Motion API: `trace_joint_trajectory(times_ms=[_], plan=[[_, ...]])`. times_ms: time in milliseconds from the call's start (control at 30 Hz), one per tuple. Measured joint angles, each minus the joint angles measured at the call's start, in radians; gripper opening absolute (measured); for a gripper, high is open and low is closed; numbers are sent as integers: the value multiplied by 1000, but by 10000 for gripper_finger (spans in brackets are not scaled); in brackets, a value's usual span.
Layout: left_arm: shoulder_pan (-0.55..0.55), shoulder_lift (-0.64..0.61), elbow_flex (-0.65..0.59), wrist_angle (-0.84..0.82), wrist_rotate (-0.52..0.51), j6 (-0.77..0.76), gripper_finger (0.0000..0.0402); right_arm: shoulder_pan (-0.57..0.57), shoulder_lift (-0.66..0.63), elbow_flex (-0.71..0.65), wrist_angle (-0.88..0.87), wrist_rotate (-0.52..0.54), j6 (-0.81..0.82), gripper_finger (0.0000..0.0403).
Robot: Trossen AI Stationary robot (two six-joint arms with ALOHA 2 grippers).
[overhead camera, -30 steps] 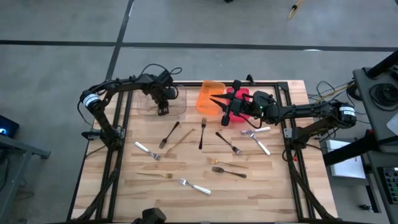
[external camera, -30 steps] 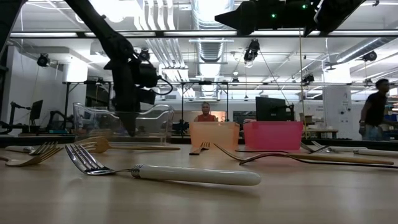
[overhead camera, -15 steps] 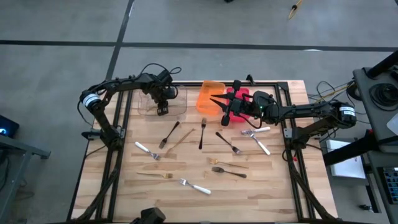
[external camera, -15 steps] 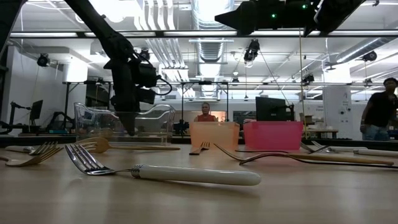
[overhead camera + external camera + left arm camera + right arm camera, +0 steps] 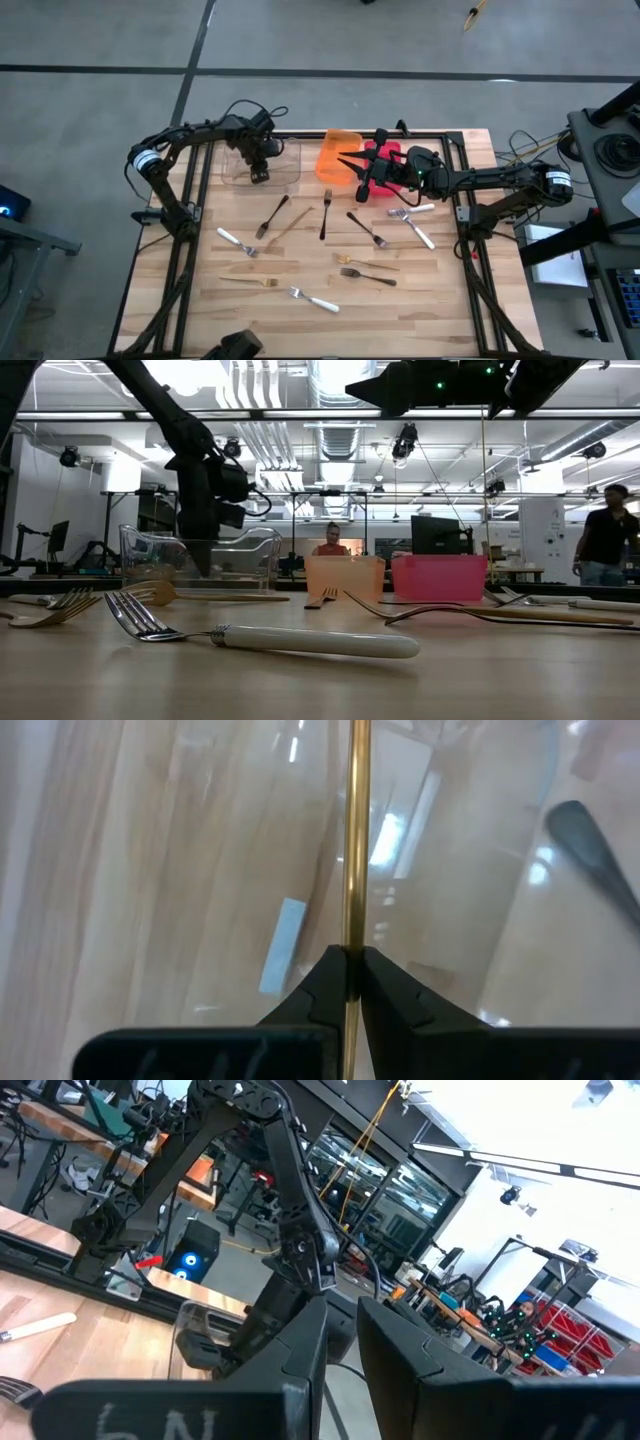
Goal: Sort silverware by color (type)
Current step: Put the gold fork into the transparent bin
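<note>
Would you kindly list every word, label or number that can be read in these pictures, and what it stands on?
Pale letters on the body of the right end effector: cut off at the frame edge, unreadable.
The pale sticker on the clear bin: no text shows.
Nothing else is legible.

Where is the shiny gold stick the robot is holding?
The slim gold utensil is pinched in the left gripper, which hangs over the clear plastic bin at the table's far left, beside the orange plastic bin.

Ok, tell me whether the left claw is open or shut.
Shut: the left claw pinches a thin gold utensil over the clear bin.
</note>
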Motion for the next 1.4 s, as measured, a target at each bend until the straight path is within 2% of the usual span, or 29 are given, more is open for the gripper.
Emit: trace_joint_trajectory(times_ms=[133,300,433,600,667,900,1067,1400], plan=[[2,-2,53,-76,4,0,4,0,0,0,0,0,0,52],[35,-1,124,-181,73,-9,4,0,0,0,0,0,3,52],[68,-1,167,-227,87,-4,4,0,0,0,0,0,3,52],[122,0,184,-241,254,42,4,0,0,0,0,0,3,52],[135,2,184,-249,282,39,4,0,0,0,0,0,3,52],[139,62,183,-270,279,-34,4,0,0,0,0,0,2,52],[138,97,184,-269,215,-62,5,0,0,0,0,0,1,52],[138,106,182,-260,206,-79,31,0,0,0,-3,0,0,52]])
